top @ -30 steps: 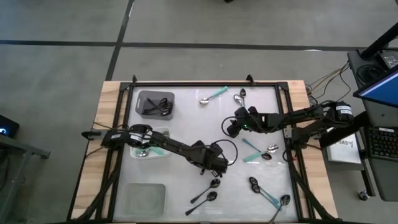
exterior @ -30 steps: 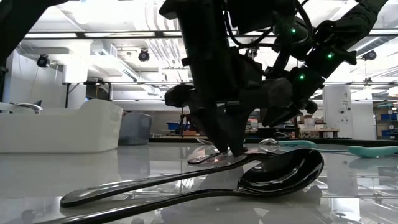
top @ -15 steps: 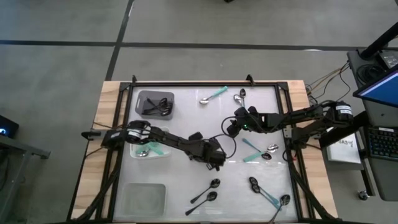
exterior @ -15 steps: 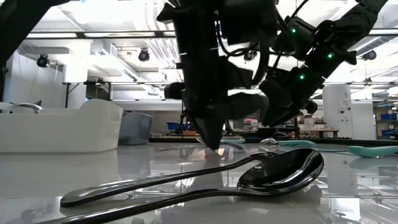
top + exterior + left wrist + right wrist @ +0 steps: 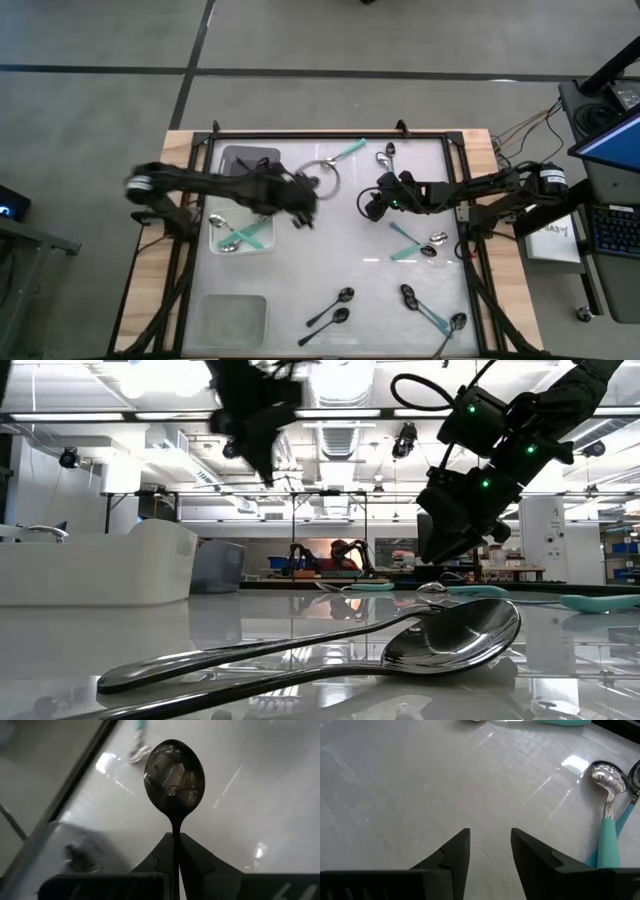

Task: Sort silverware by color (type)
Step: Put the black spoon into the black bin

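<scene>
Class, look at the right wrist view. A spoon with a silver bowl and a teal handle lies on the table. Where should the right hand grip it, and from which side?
Grip the teal-handled spoon midway along its handle, with the open right hand coming straight down from above. The spoon lies on the table. Its handle is straight and narrow, while the bowl is rounded. A second spoon crosses under its handle, so a narrow approach is probably safest.

A glossy black metal spoon (image 5: pixel 174 776) is mirroring the lights above the smooth, shiny white tabletop (image 5: pixel 340 250).
</scene>
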You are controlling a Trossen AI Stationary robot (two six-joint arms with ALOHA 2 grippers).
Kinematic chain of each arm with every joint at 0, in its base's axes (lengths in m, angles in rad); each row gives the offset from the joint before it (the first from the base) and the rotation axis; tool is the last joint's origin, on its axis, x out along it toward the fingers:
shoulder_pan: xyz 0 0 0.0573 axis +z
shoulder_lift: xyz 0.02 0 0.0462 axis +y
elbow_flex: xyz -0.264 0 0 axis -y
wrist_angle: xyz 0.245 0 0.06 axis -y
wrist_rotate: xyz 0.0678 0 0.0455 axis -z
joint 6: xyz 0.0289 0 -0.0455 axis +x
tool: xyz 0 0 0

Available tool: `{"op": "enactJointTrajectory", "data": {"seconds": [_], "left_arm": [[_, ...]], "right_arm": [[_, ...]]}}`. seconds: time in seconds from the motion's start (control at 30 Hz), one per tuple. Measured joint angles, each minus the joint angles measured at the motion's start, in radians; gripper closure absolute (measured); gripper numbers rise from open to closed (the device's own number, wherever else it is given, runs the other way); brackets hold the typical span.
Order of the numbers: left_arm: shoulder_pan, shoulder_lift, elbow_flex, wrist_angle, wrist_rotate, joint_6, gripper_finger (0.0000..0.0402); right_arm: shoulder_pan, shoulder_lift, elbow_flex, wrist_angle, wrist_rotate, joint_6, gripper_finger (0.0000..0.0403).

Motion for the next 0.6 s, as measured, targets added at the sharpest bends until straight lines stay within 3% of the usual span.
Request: {"op": "enactJointTrajectory", "data": {"seconds": [0.17, 0.33, 0.6], "left_arm": [[0.138, -0.254, -0.236, 0.098, 0.036, 0.180, 0.0401], [0.281, -0.408, -0.404, 0.130, 0.060, 0.393, 0.0401], [0.381, -0.467, -0.482, 0.140, 0.061, 0.708, 0.0401]], "right_arm": [[0.000, 0.000, 0.000, 0.000, 0.000, 0.000, 0.0268], [0.000, 0.000, 0.000, 0.000, 0.000, 0.000, 0.0268], [0.001, 0.000, 0.000, 0.000, 0.000, 0.000, 0.0268]]}}
